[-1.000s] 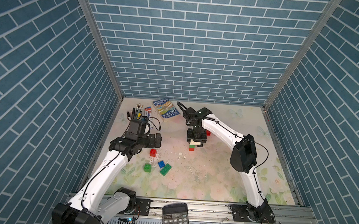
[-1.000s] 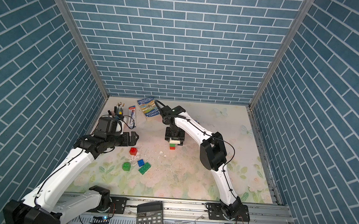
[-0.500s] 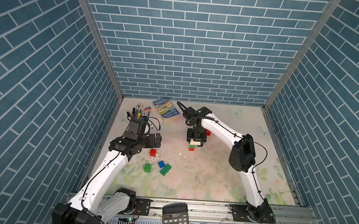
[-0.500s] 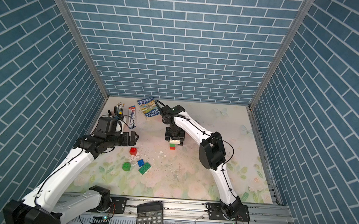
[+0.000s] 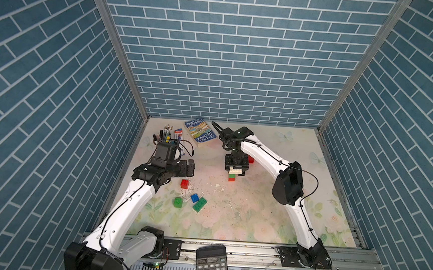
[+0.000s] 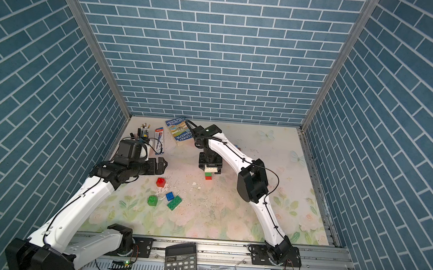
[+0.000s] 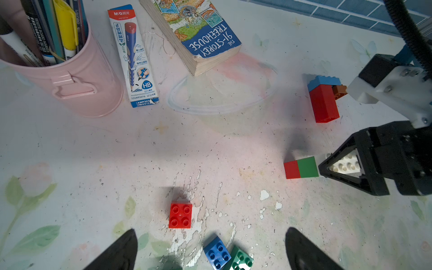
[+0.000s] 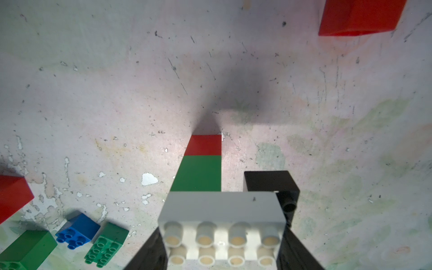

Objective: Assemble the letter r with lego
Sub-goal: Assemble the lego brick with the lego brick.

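Both top views first: the right gripper (image 5: 236,169) is down at mid-table (image 5: 257,209), clamped on the white brick (image 6: 212,168) that caps a small upright stack. The green stem brick (image 5: 232,175) sits under it and the red base brick (image 5: 231,180) stands on the tabletop. Across from it the left gripper (image 5: 188,168) hovers released, jaws spread wide, near the red square brick (image 5: 184,183). Closer to the front, the blue brick (image 5: 195,197), the green long brick (image 5: 199,204) and the green square brick (image 5: 178,202) lie close together. There's a book (image 5: 199,134) at the back and a calculator (image 5: 211,265) on the front rail.

On to the left wrist view: the black fingers (image 7: 121,252) stand far apart above the table, with the red square brick ahead of them. The blue brick is just beside the green long one. A pink pen pot (image 7: 70,79) stands by a pencil box (image 7: 133,58) and the book. Beyond the stack, a red long brick (image 7: 323,105) lies touching a light blue brick (image 7: 323,81) and a brown brick (image 7: 340,90).

Right wrist view: the white brick, studs up, sits pinched between the fingers. A black brick (image 8: 271,184) shows just beside the green stem brick, under the white brick's overhang.
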### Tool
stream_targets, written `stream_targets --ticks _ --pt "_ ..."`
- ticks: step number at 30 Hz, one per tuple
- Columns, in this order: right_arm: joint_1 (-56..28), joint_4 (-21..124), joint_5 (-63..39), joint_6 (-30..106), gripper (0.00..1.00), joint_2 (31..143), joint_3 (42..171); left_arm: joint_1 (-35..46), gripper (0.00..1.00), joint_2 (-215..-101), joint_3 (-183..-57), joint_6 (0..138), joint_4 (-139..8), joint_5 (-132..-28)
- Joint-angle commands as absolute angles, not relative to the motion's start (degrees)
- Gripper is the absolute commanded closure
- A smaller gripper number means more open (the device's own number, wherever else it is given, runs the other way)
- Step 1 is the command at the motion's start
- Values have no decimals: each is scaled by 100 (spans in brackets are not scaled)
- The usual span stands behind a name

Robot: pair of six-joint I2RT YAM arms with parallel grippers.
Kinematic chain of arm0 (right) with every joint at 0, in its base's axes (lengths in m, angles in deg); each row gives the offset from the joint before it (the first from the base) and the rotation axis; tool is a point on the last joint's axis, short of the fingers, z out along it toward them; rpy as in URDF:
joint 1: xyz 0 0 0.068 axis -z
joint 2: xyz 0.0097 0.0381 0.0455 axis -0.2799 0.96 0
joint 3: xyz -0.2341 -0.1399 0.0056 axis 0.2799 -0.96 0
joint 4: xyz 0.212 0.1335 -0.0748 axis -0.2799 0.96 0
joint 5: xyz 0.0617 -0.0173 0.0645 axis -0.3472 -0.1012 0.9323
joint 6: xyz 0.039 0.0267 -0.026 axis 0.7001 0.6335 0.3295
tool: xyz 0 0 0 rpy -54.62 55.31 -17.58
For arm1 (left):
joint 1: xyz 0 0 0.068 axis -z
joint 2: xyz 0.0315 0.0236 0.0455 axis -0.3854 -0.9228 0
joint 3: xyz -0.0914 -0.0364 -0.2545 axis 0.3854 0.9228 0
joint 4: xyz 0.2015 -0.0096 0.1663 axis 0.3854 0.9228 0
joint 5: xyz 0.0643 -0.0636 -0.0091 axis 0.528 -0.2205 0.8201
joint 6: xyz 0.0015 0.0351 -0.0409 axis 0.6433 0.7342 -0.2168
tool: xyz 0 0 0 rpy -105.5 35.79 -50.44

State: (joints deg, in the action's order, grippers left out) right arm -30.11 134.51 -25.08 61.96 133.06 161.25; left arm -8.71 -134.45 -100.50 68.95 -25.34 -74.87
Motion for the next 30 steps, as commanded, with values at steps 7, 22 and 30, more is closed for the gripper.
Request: stream_targets --ticks 7,22,30 --pt "-2962 13721 -2859 6175 80 13538 16101 -913 0 -13509 -10272 6940 -2549 -7459" --pt "-2902 13562 -2788 6061 55 13384 16182 -913 0 -13527 -10216 6850 -2652 -7441" --pt "-2862 13493 -2710 6001 49 13330 16165 -913 0 -13581 -10225 6834 -2697 -7450"
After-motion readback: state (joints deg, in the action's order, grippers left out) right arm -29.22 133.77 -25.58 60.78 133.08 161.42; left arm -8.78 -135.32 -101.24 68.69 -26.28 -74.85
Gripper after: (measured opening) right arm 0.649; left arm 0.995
